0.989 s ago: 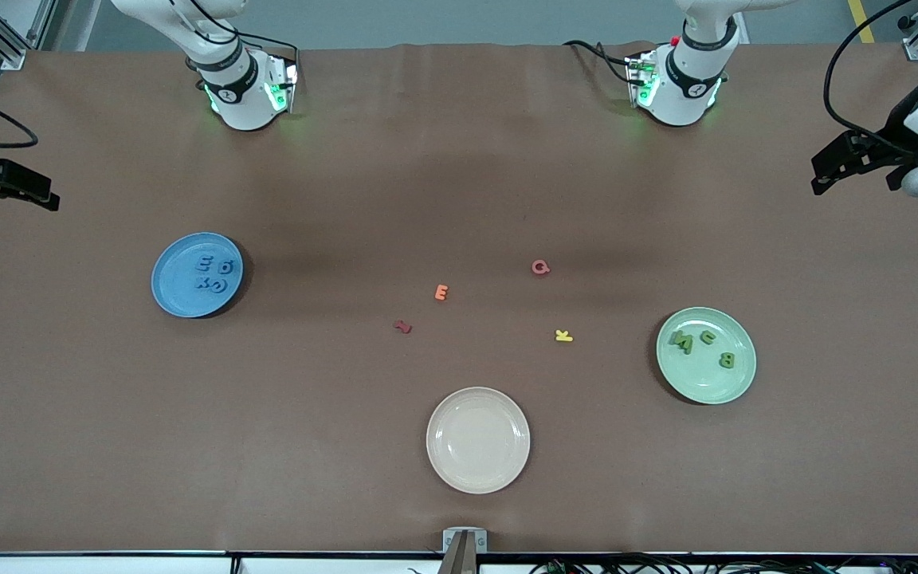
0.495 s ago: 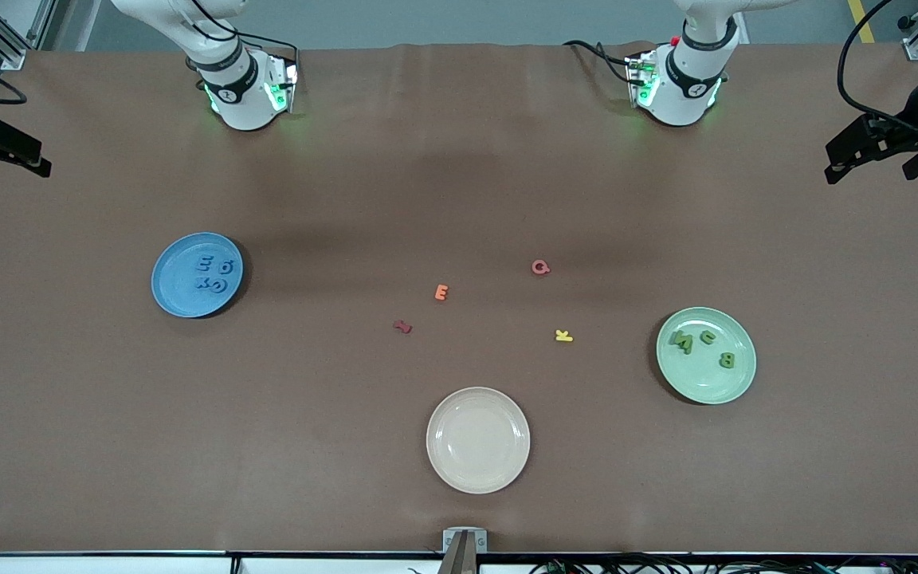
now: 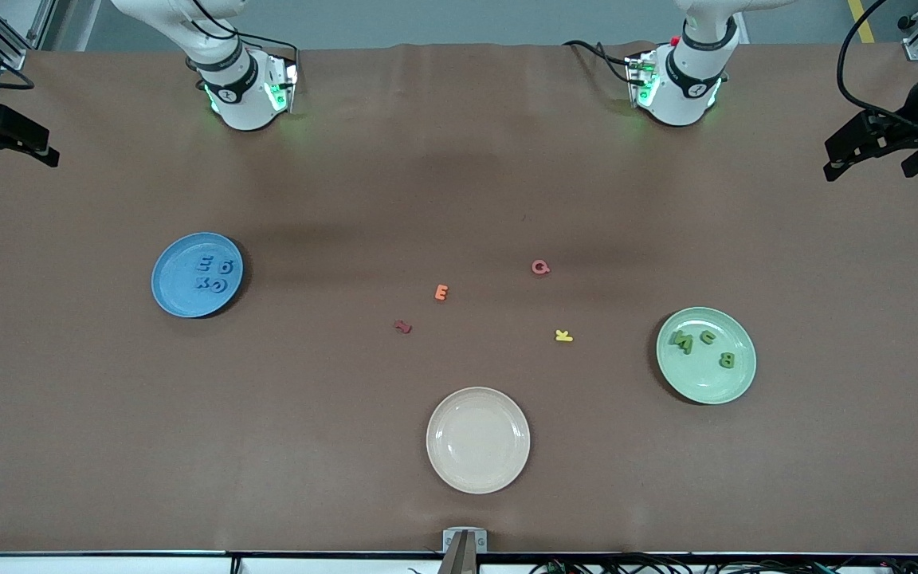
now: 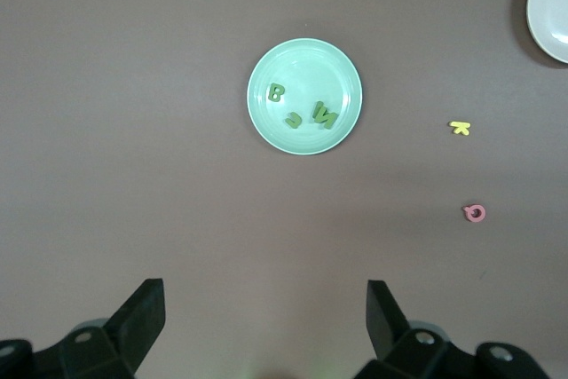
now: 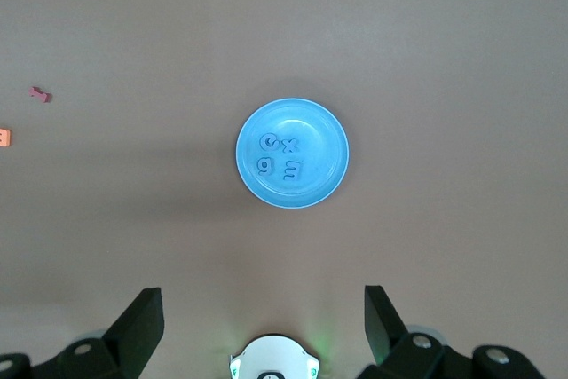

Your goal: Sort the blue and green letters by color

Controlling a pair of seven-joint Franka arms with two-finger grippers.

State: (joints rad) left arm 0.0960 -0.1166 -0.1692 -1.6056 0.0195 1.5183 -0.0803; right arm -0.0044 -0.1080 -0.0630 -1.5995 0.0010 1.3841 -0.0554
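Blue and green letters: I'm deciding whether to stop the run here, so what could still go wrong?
Little seems at risk. The blue letters lie on the blue plate and the green letters on the green plate. Both the left gripper and right gripper are open, empty and up at the table's ends. The main risk: further sorting might wrongly pick up the stray orange E or yellow K.

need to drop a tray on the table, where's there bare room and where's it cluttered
Bare: the stretch between the blue plate and the cream plate, and the strip between the arm bases and the pink G. Crowded: the middle, around the G, orange E, dark red letter and yellow K.
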